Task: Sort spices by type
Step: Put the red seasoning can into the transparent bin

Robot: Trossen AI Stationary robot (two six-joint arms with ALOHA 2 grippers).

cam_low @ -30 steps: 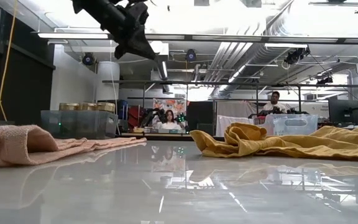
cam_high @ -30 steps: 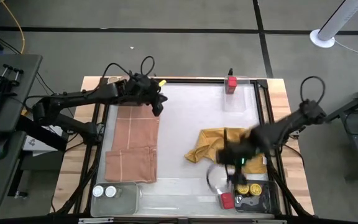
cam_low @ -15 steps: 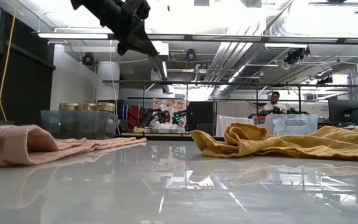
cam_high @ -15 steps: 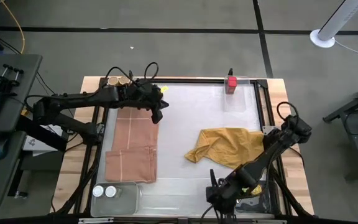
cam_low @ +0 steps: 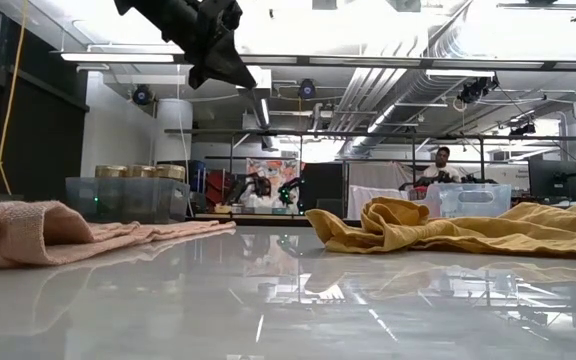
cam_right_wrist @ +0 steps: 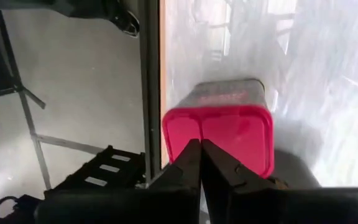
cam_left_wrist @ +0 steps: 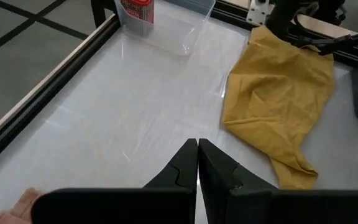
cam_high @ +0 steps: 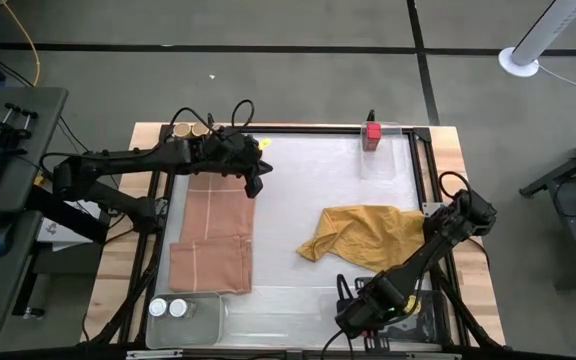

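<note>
A red-lidded spice jar (cam_right_wrist: 229, 134) stands at the table's near right edge, right under my right gripper (cam_right_wrist: 199, 146), whose fingers are shut. In the high view that gripper (cam_high: 353, 318) hides the jar. Another red-lidded jar (cam_high: 371, 133) stands in a clear tray at the far edge. Two white-lidded jars (cam_high: 168, 308) sit in a clear tray at the near left, and tan-lidded jars (cam_high: 190, 130) at the far left. My left gripper (cam_high: 255, 185) hangs shut, high over the far right corner of the pink cloth (cam_high: 213, 235). My right gripper points steeply down, and its shut fingertips (cam_right_wrist: 191, 155) lie in front of the near edge of the jar's red lid (cam_right_wrist: 216, 127). I cannot tell whether they touch the lid. The jar stands upright on its base.
A crumpled mustard-yellow cloth (cam_high: 368, 235) lies right of centre, just beyond my right arm. A dark tray (cam_high: 420, 318) sits at the near right corner. The table's metal frame (cam_right_wrist: 148, 93) runs close beside the jar. Bare table lies between the two cloths.
My right gripper has gone down and toward the table's near edge, from over the yellow cloth's near side to the red-lidded jar at the near right, tipping more steeply down. It now covers that jar in the high view.
</note>
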